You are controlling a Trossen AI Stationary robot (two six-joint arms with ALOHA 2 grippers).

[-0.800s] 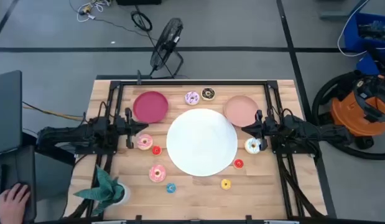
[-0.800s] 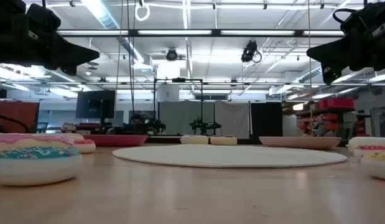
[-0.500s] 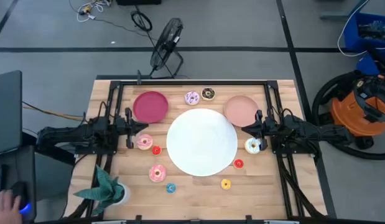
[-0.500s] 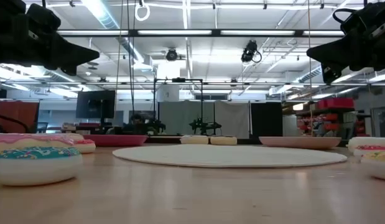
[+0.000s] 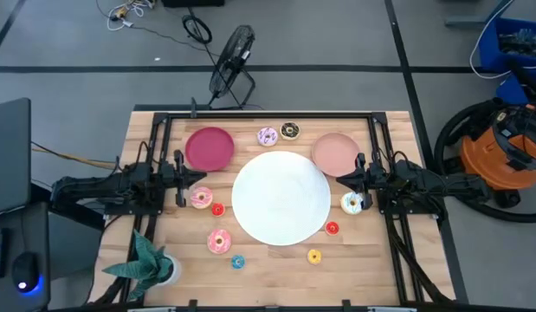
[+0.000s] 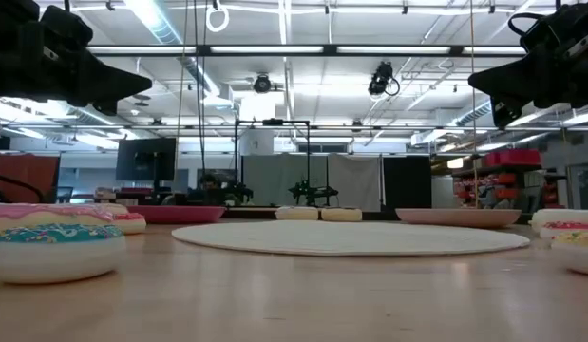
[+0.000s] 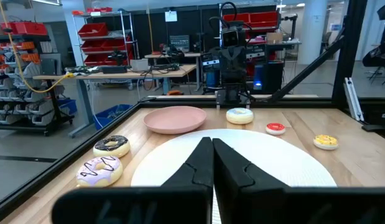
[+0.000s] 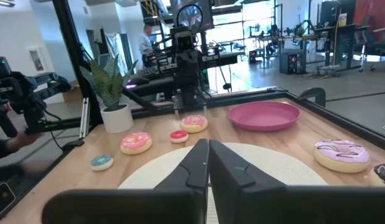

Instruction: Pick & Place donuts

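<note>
**High view: both arms parked at the table's sides, donuts scattered round the white disc**

High view shows the left gripper (image 5: 183, 184) at the table's left side and the right gripper (image 5: 354, 178) at its right, each pointing inward at the big white disc (image 5: 280, 197). The wrist views show each gripper's dark, wedge-shaped fingers pressed together with nothing between them.

Nearest the left gripper lies a pink frosted donut (image 5: 201, 198) with a tiny red ring (image 5: 217, 209) just beside it. Toward the table's front edge sit a second pink donut (image 5: 219, 242) and a tiny blue ring (image 5: 238, 262). Just beside the right gripper rests the white frosted donut (image 5: 351, 203), which may be partly under the fingers; the overhead angle leaves that unclear. A second red ring (image 5: 332, 228) and a yellow ring (image 5: 314, 256) lie off the disc's front-right rim. Behind the disc, the purple donut (image 5: 267, 136) with its squiggled icing and the chocolate-brown donut (image 5: 290, 131) sit side by side.

A glossy crimson plate (image 5: 209, 148) and a matte salmon-pink plate (image 5: 337, 153) flank that pair. The table (image 5: 276, 282) is pale wood planking in a black frame, with a potted plant (image 5: 151, 263) at its front-left corner. Beyond it are a grey floor, a black fan (image 5: 231, 57) and an orange shop vacuum (image 5: 495, 149).
</note>
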